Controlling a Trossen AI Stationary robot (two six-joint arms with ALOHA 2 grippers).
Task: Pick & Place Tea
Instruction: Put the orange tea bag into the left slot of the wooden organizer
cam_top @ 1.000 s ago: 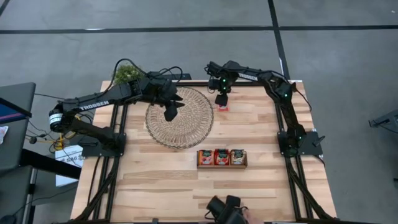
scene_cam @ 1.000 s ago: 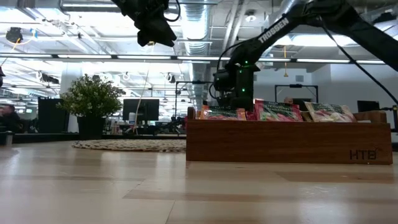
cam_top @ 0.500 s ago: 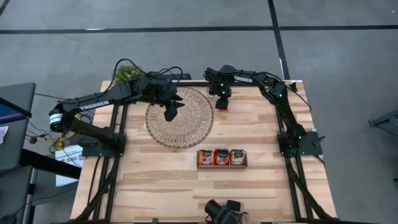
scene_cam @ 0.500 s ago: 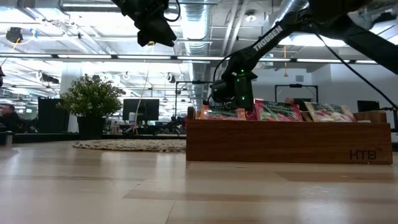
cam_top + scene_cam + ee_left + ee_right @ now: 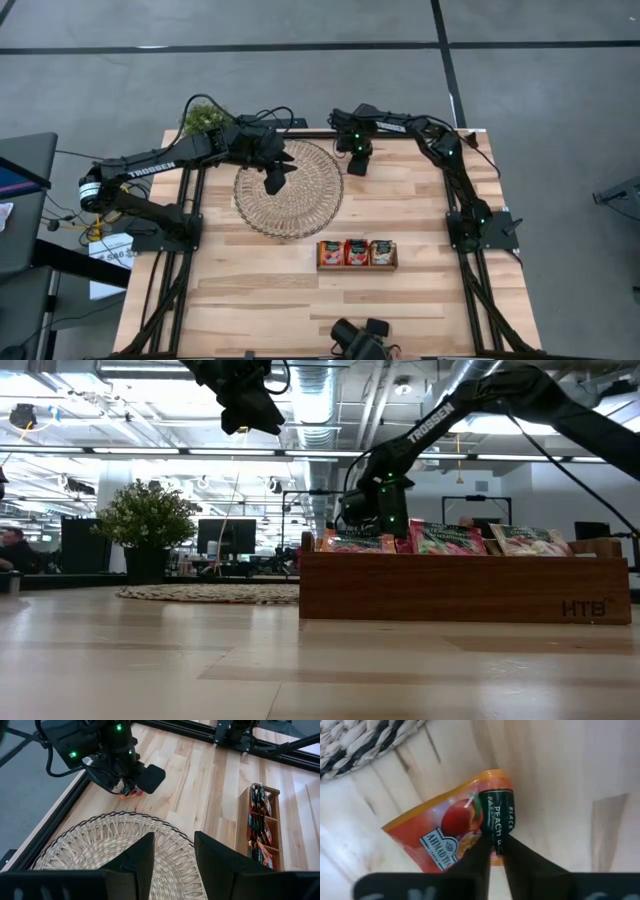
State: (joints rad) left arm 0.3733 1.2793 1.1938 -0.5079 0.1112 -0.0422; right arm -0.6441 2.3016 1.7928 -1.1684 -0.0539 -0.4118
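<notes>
Sachet of tea (image 5: pixel 455 835), red-orange with a fruit picture, pinched at its dark-labelled edge between the fingers of the right gripper (image 5: pixel 356 165). Lay flat on the wooden table (image 5: pixel 420 210) at the far side, just beside the rim of the round woven mat (image 5: pixel 300 205), not on it. Looked not yet lifted. A second earlier, hung over the same sachet with fingers spread wide; since then, dropped onto it and closed to a narrow pinch. Meant, by all appearances, a grasp just made, with the lift and carry to come. Judged a thin hold, on one edge only, so liable to slip or swing once raised. Above the mat, left gripper (image 5: pixel 174 845) hovering with fingers parted, holding nothing, unchanged over that second. Nearer the front of the table, wooden tray (image 5: pixel 357 267) of three compartments, each already filled with more sachets (image 5: pixel 356 251). Could not tell from these views whether the held sachet was bound for the tray or the mat.
</notes>
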